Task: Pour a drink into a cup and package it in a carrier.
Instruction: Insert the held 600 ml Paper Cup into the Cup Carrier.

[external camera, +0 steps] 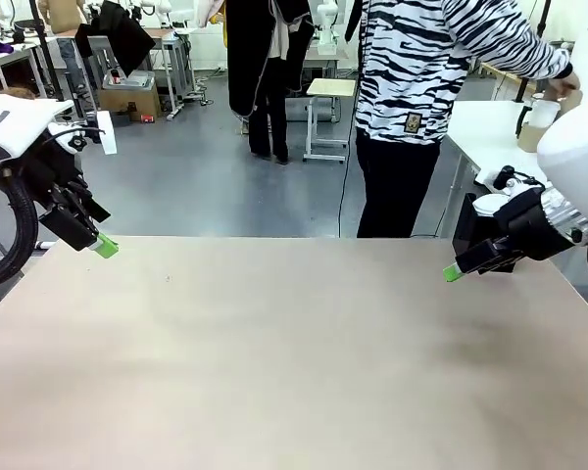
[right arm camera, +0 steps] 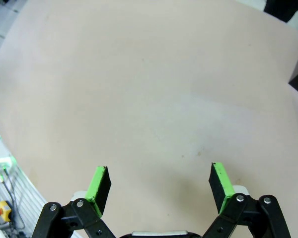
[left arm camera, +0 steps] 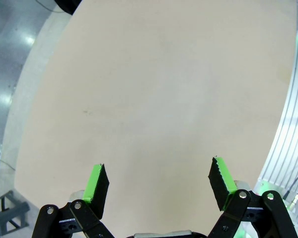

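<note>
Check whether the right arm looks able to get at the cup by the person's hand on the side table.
Probably not: the cup stands on a separate white table beyond the work table's edge; the right gripper hovers open, well short.

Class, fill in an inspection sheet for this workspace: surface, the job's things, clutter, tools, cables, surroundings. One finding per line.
Surface: beige table, mostly bare, a few faint marks.
Job's things: none seen on the table; the person at the far side reaches towards a white side table.
Clutter: a black box at the far right corner.
Tools: left tool open, holding nothing, at the table's left edge; right tool open, holding nothing, at the right edge.
Cables: black hose looping beside the left arm.
Surroundings: grey floor, a stool, workbenches further back.
</note>
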{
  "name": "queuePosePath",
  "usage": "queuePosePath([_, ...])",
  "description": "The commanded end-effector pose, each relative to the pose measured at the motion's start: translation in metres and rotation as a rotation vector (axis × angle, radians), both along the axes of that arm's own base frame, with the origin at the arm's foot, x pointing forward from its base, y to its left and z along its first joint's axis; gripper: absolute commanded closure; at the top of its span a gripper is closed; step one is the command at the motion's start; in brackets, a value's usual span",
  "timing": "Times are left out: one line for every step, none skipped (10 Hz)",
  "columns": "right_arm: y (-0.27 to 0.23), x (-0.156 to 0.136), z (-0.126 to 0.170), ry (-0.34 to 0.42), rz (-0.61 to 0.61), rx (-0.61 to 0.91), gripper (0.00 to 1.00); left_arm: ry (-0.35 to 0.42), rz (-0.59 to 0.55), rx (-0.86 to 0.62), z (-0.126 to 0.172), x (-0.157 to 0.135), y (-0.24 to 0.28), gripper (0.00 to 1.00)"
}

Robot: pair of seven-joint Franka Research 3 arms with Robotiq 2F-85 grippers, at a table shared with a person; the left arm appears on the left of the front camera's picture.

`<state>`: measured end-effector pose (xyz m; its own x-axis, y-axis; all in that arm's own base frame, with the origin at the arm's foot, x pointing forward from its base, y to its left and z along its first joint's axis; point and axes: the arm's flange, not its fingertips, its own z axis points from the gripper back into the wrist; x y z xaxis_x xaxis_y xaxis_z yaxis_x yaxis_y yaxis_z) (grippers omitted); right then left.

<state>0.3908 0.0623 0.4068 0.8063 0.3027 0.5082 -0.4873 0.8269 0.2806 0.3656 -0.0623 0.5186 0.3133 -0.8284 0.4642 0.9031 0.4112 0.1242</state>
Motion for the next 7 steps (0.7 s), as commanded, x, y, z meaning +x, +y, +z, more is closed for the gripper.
queuePosePath([-0.0012,0.0009,0.0003,-0.021,0.014,0.025,0.00,0.009,0.010,-0.014,0.0015,-0.0002,-0.0004,0.00])
queuePosePath([-0.0012,0.0009,0.0003,-0.021,0.014,0.025,0.00,0.009,0.010,-0.014,0.0015,-0.0002,-0.0004,0.00])
queuePosePath([-0.0012,0.0009,0.0003,-0.021,0.014,0.025,0.00,0.009,0.010,-0.014,0.0015,-0.0002,-0.0004,0.00])
queuePosePath([-0.0012,0.0009,0.0003,-0.021,0.014,0.025,0.00,0.009,0.010,-0.014,0.0015,-0.0002,-0.0004,0.00])
queuePosePath([-0.0012,0.0009,0.0003,-0.021,0.014,0.025,0.00,0.009,0.010,-0.014,0.0015,-0.0002,-0.0004,0.00])
queuePosePath([-0.0012,0.0009,0.0003,-0.021,0.014,0.025,0.00,0.009,0.010,-0.014,0.0015,-0.0002,-0.0004,0.00])
queuePosePath([-0.0012,0.0009,0.0003,-0.021,0.014,0.025,0.00,0.009,0.010,-0.014,0.0015,-0.0002,-0.0004,0.00])
